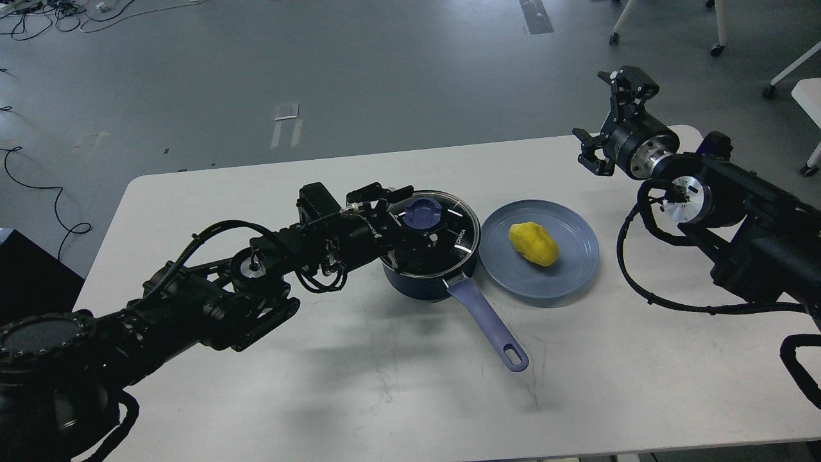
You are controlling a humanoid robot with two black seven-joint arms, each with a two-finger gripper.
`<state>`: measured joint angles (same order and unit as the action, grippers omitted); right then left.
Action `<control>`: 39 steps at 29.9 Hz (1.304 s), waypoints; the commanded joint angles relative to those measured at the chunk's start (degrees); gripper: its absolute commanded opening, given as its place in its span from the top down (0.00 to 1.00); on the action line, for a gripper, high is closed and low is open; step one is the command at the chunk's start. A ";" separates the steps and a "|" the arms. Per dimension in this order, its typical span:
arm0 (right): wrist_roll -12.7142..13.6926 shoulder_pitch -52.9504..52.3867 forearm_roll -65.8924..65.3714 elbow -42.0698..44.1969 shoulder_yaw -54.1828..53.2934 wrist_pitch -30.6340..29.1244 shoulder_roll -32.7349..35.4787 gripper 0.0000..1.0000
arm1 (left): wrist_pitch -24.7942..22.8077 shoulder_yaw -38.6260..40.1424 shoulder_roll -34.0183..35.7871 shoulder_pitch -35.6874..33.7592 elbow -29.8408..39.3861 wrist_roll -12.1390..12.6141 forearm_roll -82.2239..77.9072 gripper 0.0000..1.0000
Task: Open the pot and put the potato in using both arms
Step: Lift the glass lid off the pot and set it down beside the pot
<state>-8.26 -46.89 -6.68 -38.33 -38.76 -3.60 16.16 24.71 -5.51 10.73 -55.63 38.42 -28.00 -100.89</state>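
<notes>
The dark navy pot (pixel 428 282) stands mid-table with its glass lid (pixel 463 232) on and its lavender handle (pixel 490 327) pointing toward me. My left gripper (pixel 415 213) reaches in from the left at lid height. It is open, with one finger on each side of the blue knob (pixel 424 212); whether they touch it is unclear. The yellow potato (pixel 533 243) lies on a light-blue plate (pixel 571 282) just right of the pot. My right gripper (pixel 606 119) is open and empty, raised over the table's far right edge, well away from the potato.
The white table (pixel 359 391) has rounded far corners, with grey floor beyond. Cables lie on the floor at far left (pixel 38 16). Chair wheels and legs (pixel 717 48) stand at far right. A thick cable loop (pixel 641 289) hangs from my right arm over the table.
</notes>
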 commanded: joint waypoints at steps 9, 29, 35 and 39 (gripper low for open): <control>0.00 0.66 0.00 0.00 0.09 0.00 0.45 0.00 | 0.08 -1.25 0.17 -0.36 -0.01 0.00 0.17 0.55; 0.00 0.92 -0.09 -0.17 0.53 0.00 0.54 0.00 | 3.29 -0.64 8.68 -4.49 7.73 0.00 4.03 0.64; 0.00 0.75 0.00 -0.26 0.44 0.00 0.45 0.00 | 3.29 -1.16 16.41 -4.06 7.55 0.00 4.12 0.64; 0.00 0.75 -0.09 -0.26 0.53 0.00 0.54 0.00 | 3.29 -1.25 21.68 -1.08 7.03 0.00 4.21 0.64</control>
<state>-8.26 -46.12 -6.76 -38.59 -38.28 -3.60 16.63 28.02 -6.71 28.92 -59.10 45.77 -27.99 -96.75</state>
